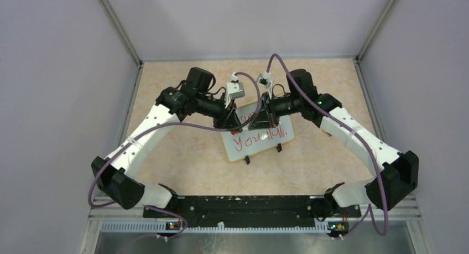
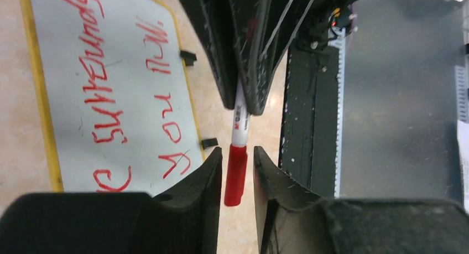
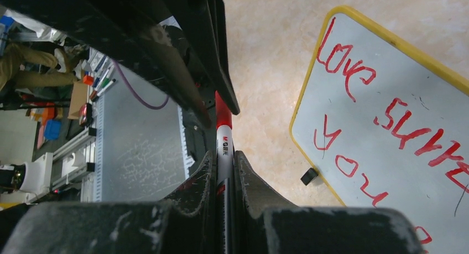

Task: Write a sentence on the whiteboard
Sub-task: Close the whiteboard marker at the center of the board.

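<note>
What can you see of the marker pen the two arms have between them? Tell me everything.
The marker has a white barrel with dark print and a red cap, plastic by its look. The right hand clamps the barrel; the capped end lies between the slightly parted fingers of the left hand, a gap showing beside it. It is held in the air near the whiteboard.

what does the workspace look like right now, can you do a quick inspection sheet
surface: beige speckled table
job's things: whiteboard on it, red sentence in two lines; capped marker between the arms
clutter: nothing seen
end effectors: left end effector open around the red cap; right end effector shut on the marker barrel
cables: purple cables draped along both arms
surroundings: grey walls, metal frame
</note>
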`<state>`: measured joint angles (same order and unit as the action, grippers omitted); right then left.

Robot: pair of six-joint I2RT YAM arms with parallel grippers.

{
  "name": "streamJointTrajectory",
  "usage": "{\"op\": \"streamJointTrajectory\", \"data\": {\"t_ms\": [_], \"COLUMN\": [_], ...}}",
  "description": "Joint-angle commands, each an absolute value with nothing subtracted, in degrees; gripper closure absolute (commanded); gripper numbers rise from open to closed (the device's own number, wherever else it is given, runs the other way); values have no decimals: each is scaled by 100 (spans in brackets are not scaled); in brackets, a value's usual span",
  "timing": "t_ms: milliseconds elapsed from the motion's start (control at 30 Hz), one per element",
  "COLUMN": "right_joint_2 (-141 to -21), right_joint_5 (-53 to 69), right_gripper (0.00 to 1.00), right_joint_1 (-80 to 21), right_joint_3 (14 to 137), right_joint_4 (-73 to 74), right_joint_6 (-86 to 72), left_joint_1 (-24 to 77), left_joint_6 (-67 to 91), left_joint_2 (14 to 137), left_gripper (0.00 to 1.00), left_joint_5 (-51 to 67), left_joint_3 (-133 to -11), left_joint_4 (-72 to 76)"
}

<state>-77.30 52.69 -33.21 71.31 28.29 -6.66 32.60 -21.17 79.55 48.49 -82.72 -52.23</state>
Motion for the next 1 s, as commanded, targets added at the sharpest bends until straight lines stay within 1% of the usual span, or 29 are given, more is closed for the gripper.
{"op": "streamJointTrajectory", "data": {"t_ms": [0,100,133,300,433,500,567,633,767,867,933,967], "right_joint_2": [-7680,-7660,-7649,-7624,-7610,-7603,-7611,-7620,-7647,-7654,-7680,-7694], "right_joint_5": [5402,5478,5488,5610,5779,5835,5878,5897,5907,5896,5895,5891], "right_gripper": [100,100,100,100,100,100,100,100,100,100,100,100], "right_joint_1": [-3244,-3193,-3192,-3190,-3199,-3223,-3246,-3267,-3287,-3287,-3300,-3312], "right_joint_3": [7234,7182,7182,7197,7215,7233,7257,7281,7328,7325,7318,7320], "right_joint_4": [2340,2281,2281,2270,2245,2225,2241,2237,2236,2243,2220,2213], "right_joint_6": [-822,-880,-883,-893,-915,-950,-950,-956,-968,-973,-978,-989], "left_joint_1": [3125,2863,2831,2823,2855,2903,2948,2955,2995,3025,3082,3125], "left_joint_6": [-2104,-2239,-2327,-2864,-2927,-2908,-2903,-2917,-2985,-2957,-2867,-2814], "left_joint_2": [7689,7617,7616,7734,7767,7813,7868,7947,8084,8103,8114,8120], "left_gripper": [59,36,33,30,32,35,41,51,59,70,81,89], "left_joint_5": [5605,5797,5729,5433,5385,5340,5397,5497,5681,5830,5959,6019], "left_joint_3": [-8621,-8655,-8675,-8718,-8507,-8429,-8393,-8371,-8396,-8411,-8420,-8424], "left_joint_4": [-4684,-4918,-5040,-5747,-5717,-5698,-5717,-5726,-5830,-5795,-5717,-5646]}}
